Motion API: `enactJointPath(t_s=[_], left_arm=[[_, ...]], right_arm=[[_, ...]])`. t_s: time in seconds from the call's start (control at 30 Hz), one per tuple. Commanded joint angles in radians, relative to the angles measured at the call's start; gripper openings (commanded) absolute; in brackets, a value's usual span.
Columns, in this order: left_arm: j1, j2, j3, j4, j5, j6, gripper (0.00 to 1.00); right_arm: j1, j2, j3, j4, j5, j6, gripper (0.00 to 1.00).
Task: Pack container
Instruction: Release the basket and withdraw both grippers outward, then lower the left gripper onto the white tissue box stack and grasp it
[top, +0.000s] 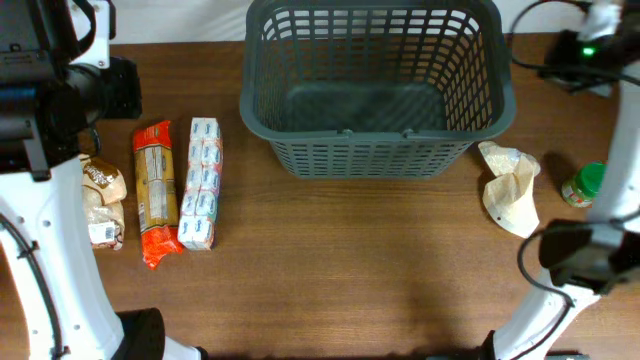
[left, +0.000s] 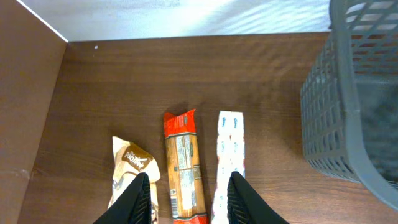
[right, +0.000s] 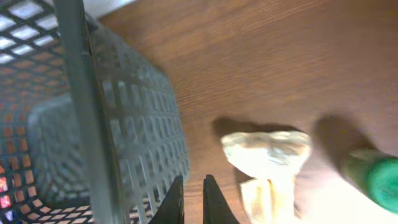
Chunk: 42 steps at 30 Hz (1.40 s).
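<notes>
The container (top: 372, 85) stands at the middle of the counter's far edge, upright, its long side parallel to that edge.

Toward the left edge three packages lie side by side, each running lengthwise from far to near. A brown snack bag (top: 102, 200) lies nearest the edge, then a red pasta packet (top: 155, 190), then a white and blue strip of small cartons (top: 200, 183). The cartons lie near the container's left wall but apart from it. The left gripper (left: 188, 177) hangs above the near ends of these packages with its fingers partly open and nothing between them; the pasta packet lies below the gap.

Toward the right edge a crumpled beige paper bag (top: 510, 185) lies just beside the container's right near corner, and a green-lidded jar (top: 585, 185) stands closer to the edge. The right gripper (right: 193, 180) hovers beside the container's right wall, the bag a little off to its side. Its fingers are drawn almost together, with only a sliver of wood showing between them, and they grip nothing.

The table (top: 350, 270) is dark brown wood grain. White cloth runs behind the far edge, and a green light (top: 588, 50) glows at the far right corner.
</notes>
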<state>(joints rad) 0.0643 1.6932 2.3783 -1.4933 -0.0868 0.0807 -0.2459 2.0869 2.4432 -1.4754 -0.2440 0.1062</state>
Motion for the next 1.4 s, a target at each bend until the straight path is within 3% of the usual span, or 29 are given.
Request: enactJointPath(t_s=[0.0, 0.7, 0.83, 0.93, 1.13, 1.17, 1.2, 1.23, 1.33, 1.37], left_arm=[[0.004, 0.006, -0.004, -0.002, -0.003, -0.021, 0.28], [0.004, 0.062, -0.006, -0.043, 0.039, -0.02, 0.28], [0.028, 0.077, -0.007, -0.045, 0.017, -0.02, 0.43], [0.08, 0.121, -0.008, -0.056, 0.113, -0.019, 0.67], [0.15, 0.304, -0.008, -0.165, 0.373, 0.111, 0.79], [0.15, 0.352, -0.008, -0.187, 0.387, 0.15, 0.79], [0.147, 0.381, -0.008, -0.195, 0.386, 0.17, 0.79], [0.145, 0.41, -0.008, -0.195, 0.386, 0.182, 0.84], [0.139, 0.475, -0.008, -0.194, 0.377, 0.183, 0.87], [0.139, 0.496, -0.008, -0.195, 0.366, 0.183, 0.92]], right_arm=[[0.061, 0.057, -0.008, 0.035, -0.027, 0.006, 0.04], [0.173, 0.08, -0.008, 0.191, -0.163, -0.001, 0.04], [0.145, 0.064, -0.005, 0.179, -0.142, 0.0, 0.04], [0.102, 0.021, 0.003, 0.142, -0.142, 0.004, 0.04], [-0.007, -0.139, 0.011, 0.074, -0.137, 0.003, 0.04], [-0.043, -0.184, 0.01, 0.064, -0.132, 0.003, 0.18], [-0.065, -0.208, 0.01, 0.061, -0.129, 0.003, 0.47], [-0.101, -0.242, 0.01, 0.059, -0.115, 0.003, 0.99], [-0.182, -0.301, 0.01, 0.057, -0.111, 0.003, 0.99], [-0.219, -0.322, 0.01, 0.055, -0.111, 0.003, 0.99]])
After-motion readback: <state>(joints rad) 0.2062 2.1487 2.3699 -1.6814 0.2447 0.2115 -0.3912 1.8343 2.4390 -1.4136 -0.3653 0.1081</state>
